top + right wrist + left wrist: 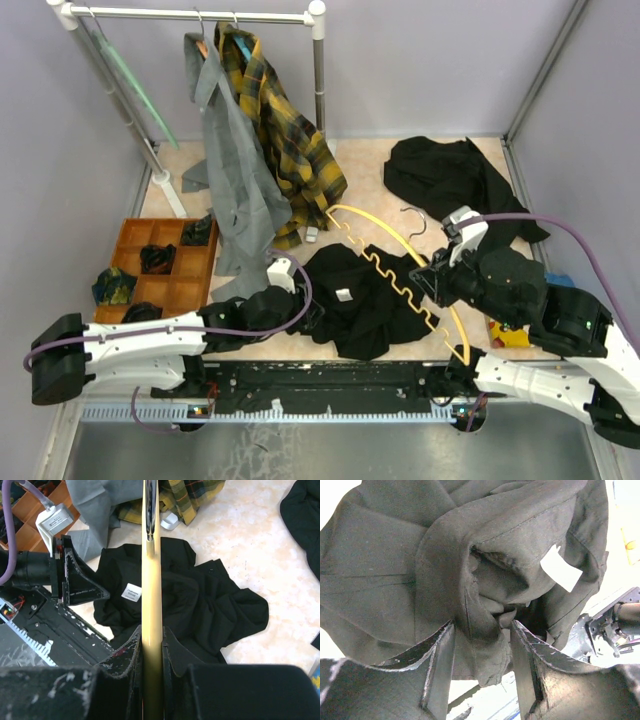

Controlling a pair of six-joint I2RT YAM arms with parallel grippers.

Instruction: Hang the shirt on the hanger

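The black shirt lies crumpled at the near middle of the table, its white label facing up. My left gripper is at the shirt's left edge. In the left wrist view it is part open at a thick fold of the shirt, near the label. The yellow hanger runs diagonally over the shirt's right side, with its silver hook pointing away. My right gripper is shut on its bar, above the shirt.
Another black garment lies at the back right. A plaid shirt and a grey shirt hang from the rack at the back left. A pale green hanger leans there. A brown compartment tray sits at the left.
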